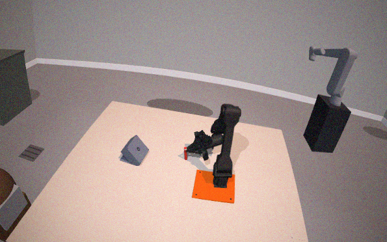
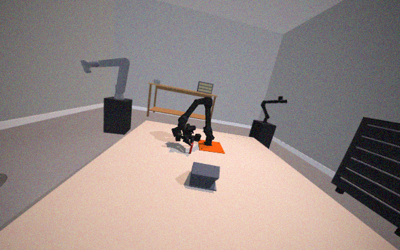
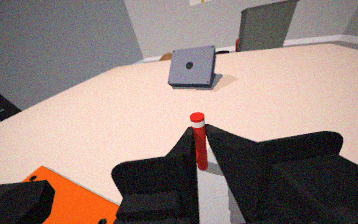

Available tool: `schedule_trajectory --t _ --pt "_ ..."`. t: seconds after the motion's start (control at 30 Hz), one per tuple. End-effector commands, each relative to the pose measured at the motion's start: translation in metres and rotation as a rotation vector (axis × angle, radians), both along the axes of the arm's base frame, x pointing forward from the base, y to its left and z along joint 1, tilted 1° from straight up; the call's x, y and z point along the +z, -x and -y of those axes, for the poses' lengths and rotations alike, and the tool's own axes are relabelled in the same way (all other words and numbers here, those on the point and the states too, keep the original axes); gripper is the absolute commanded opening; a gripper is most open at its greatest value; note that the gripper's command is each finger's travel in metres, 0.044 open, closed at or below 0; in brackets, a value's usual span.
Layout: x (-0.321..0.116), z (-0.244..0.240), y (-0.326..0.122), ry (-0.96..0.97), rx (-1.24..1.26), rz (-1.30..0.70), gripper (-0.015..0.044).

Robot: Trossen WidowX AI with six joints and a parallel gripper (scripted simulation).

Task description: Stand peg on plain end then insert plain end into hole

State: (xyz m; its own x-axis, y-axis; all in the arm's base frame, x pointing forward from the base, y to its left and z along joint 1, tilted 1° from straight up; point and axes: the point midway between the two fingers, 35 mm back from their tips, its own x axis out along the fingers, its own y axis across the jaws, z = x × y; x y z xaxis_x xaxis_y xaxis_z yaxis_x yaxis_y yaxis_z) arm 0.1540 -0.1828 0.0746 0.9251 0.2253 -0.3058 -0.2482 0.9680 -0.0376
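The red peg is close to upright, with its white band near the upper end and its plain end down. It leans slightly in the exterior view. My gripper is shut on the peg's upper part, with the fingertips just below the band. The plain end is at or just above the table; I cannot tell which. The grey sloped panel stands apart from the peg, with its dark hole facing the arm. In the exterior view only the panel's back shows.
The arm stands on an orange base plate on the pale table. The base plate is behind the peg, on the side away from the panel. Cabinets, a shelf and other arms stand on the floor beyond the table.
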Motion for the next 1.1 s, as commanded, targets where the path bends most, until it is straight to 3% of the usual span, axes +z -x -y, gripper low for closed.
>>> schedule_trajectory --t 0.0,1.07 --pt "-0.0017 0.0003 0.0012 0.000 0.000 -0.001 0.0049" --pt "-0.0031 0.0015 0.0061 -0.017 -0.024 0.026 0.0049"
